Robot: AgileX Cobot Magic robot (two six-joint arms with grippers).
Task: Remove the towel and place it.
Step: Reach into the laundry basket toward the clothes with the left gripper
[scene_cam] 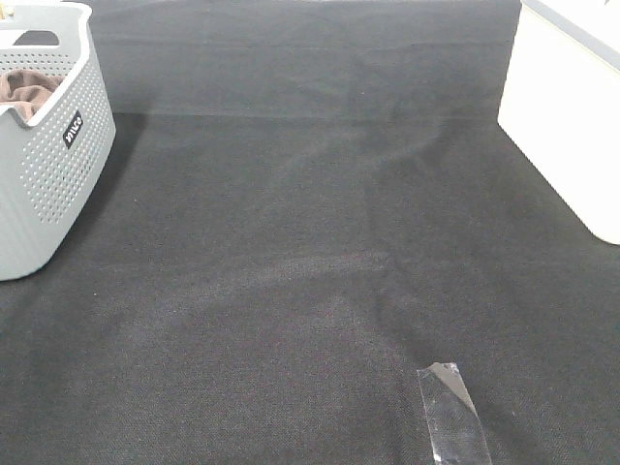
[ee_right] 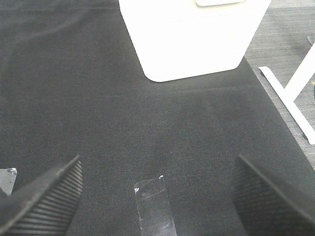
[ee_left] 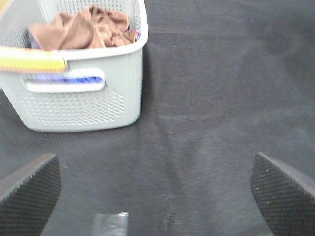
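The brown plush towel [ee_left: 86, 29] lies crumpled inside the grey perforated basket [ee_left: 98, 105]. In the exterior high view only a bit of the towel [scene_cam: 27, 89] shows in the basket [scene_cam: 53, 184] at the far left. A blue item [ee_left: 59, 78] shows through the basket's handle slot. My left gripper [ee_left: 155, 196] is open and empty, well back from the basket, its fingers [ee_left: 29, 196] wide apart. My right gripper [ee_right: 157, 196] is open and empty over the black cloth, its fingers [ee_right: 47, 201] wide apart. Neither arm shows in the exterior high view.
A white box [scene_cam: 567, 116] stands at the right edge; it also shows in the right wrist view [ee_right: 192, 37]. A strip of clear tape [scene_cam: 450, 412] lies on the black table cloth [scene_cam: 310, 242] near the front. A yellow bar [ee_left: 32, 59] crosses the basket's near rim.
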